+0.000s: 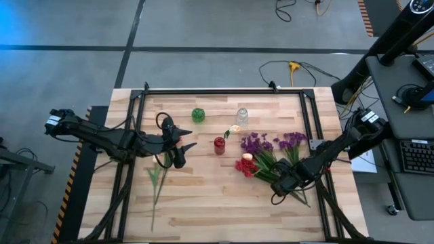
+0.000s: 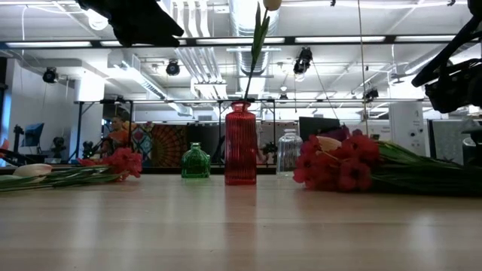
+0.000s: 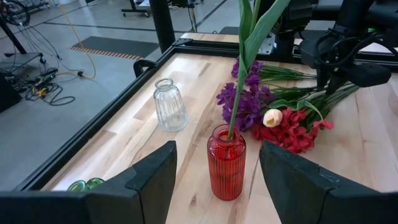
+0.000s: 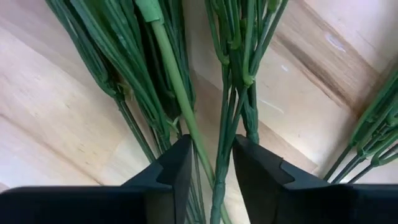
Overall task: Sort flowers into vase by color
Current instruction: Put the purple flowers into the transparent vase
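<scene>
Reaching into the heap of green stems (image 4: 180, 87) at the table's right side, the right gripper (image 4: 211, 177) has its fingers set narrowly apart with a couple of stems running through the gap; whether they are pinched or merely straddled I cannot tell. Around it the pile of flowers (image 1: 268, 152) lies flat on the wooden table (image 1: 203, 203), purple blossoms (image 1: 271, 144) toward the far edge, red blossoms (image 1: 246, 166) and one cream bud (image 3: 272, 117) nearer the middle. Beyond that stands the red vase (image 1: 219, 145), already holding a tall cream-topped sprig (image 3: 245, 56), with a clear vase (image 1: 242, 115) and a green vase (image 1: 197, 114) behind it, both seemingly empty. The left gripper (image 3: 217, 168) hovers just short of the red vase, fingers spread wide and holding nothing; a few more sprigs (image 1: 157, 179) lie by it. The step in hand looks like picking the next flower from the pile. That calls for closing on a single stem, lifting it free of its neighbours, then carrying it upright to the matching vase.
</scene>
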{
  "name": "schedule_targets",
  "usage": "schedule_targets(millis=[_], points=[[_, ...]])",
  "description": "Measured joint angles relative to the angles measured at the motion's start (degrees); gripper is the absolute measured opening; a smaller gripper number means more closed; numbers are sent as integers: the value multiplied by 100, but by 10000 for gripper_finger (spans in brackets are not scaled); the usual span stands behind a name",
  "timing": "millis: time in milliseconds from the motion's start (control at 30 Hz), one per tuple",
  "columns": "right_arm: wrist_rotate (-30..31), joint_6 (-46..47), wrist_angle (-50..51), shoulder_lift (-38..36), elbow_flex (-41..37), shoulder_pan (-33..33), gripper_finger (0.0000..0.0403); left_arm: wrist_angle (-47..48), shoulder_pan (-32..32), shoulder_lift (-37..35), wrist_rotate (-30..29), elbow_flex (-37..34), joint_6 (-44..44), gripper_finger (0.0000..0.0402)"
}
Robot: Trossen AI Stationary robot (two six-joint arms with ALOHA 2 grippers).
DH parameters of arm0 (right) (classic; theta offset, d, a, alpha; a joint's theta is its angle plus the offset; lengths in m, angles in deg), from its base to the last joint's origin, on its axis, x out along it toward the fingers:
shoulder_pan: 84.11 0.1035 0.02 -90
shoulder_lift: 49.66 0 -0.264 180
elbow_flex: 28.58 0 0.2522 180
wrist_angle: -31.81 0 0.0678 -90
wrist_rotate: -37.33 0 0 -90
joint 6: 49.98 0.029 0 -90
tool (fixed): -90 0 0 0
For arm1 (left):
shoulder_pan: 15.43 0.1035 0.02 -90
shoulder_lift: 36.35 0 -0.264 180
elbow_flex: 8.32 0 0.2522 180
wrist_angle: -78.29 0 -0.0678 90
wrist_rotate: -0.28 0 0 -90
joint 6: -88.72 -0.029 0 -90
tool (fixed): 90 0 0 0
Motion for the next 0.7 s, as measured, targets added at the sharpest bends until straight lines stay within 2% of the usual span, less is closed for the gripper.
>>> schedule_targets(millis=[233, 367, 700], points=[[4, -17, 120, 0, -17, 0, 115, -1, 2, 0, 0, 0, -1, 212], [-240, -19, 130, -25, -15, 0, 112, -2, 0, 0, 0, 0, 0, 212], [-103, 41, 360, -483, -9, 0, 153, 0, 1, 0, 0, 0, -1, 212]])
